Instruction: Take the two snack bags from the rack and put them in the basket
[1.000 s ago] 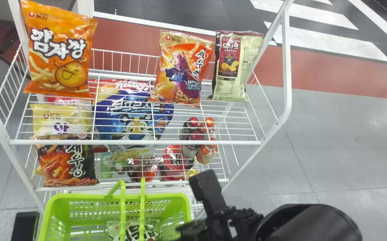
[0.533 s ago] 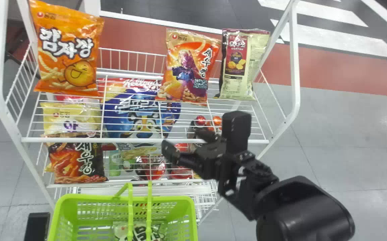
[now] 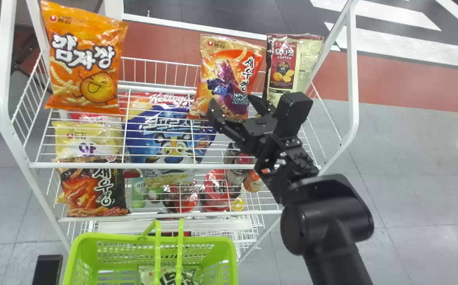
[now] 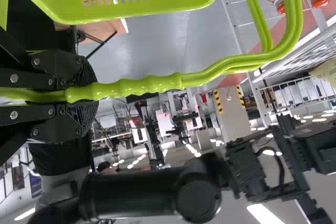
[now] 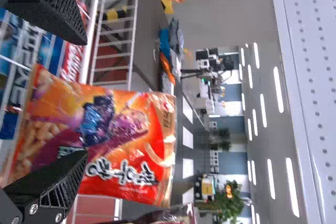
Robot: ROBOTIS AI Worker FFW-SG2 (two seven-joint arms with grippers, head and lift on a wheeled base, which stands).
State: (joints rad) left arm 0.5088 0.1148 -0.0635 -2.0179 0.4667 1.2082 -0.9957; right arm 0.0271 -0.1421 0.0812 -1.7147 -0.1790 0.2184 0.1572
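Orange-red, the middle snack bag (image 3: 221,75) stands on the rack (image 3: 94,165) before the wide-spread fingers of the right gripper (image 3: 233,103), while the left gripper (image 3: 47,269) pinches the basket handle (image 4: 152,84) between its fingers.

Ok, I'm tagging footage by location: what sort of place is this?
Probably a mock shop inside a large hall: a white wire rack of snack bags, a green basket, and rows of ceiling lights.
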